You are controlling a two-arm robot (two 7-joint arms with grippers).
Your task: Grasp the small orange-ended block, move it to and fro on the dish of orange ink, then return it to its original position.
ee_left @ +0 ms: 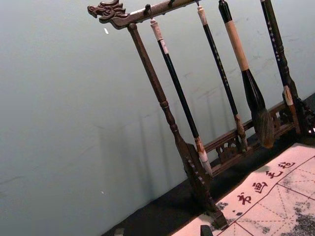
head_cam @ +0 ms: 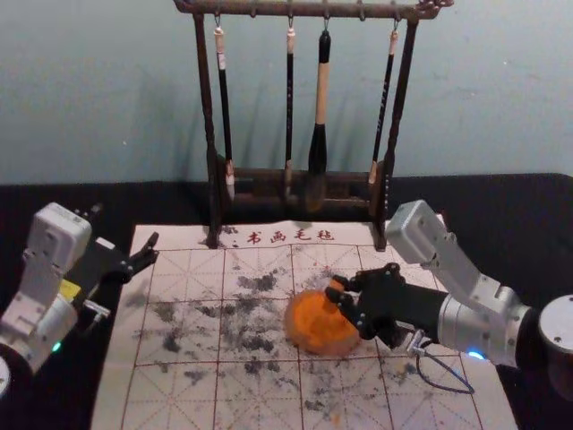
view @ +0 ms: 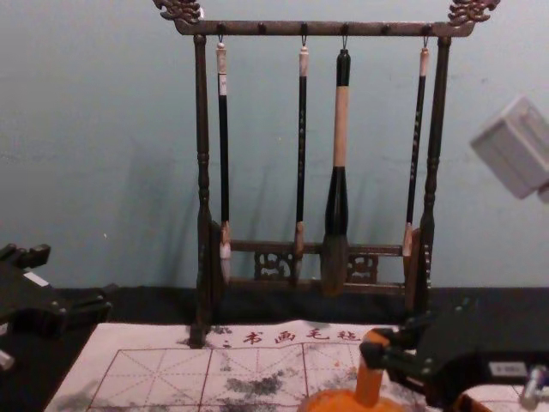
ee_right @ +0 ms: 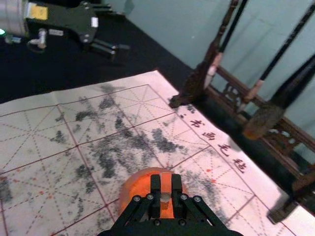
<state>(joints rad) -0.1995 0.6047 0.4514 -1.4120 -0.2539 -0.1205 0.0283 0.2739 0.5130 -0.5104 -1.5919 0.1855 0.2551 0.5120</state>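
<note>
- Inking seems intended: nearly upright block (view: 370, 382) is pinched by right gripper (ee_right: 166, 185), at dish's (head_cam: 315, 350) two o'clock.
- Left gripper (head_cam: 125, 226), jaws parted, is parked at ten o'clock.

Mat (head_cam: 143, 394) on table (head_cam: 501, 202), rack (head_cam: 204, 90) standing at mat's far edge, wall (head_cam: 107, 98) behind. Four brushes (head_cam: 321, 98) hang off rack in a row, left to right. Dish (head_cam: 313, 327) on mat, a bit right of middle, nearer than rack. Block (view: 371, 378) between right gripper's (head_cam: 333, 288) fingertips, lower end at dish, contact unclear. Left gripper (head_cam: 125, 228) at left, near mat's far left corner.
</note>
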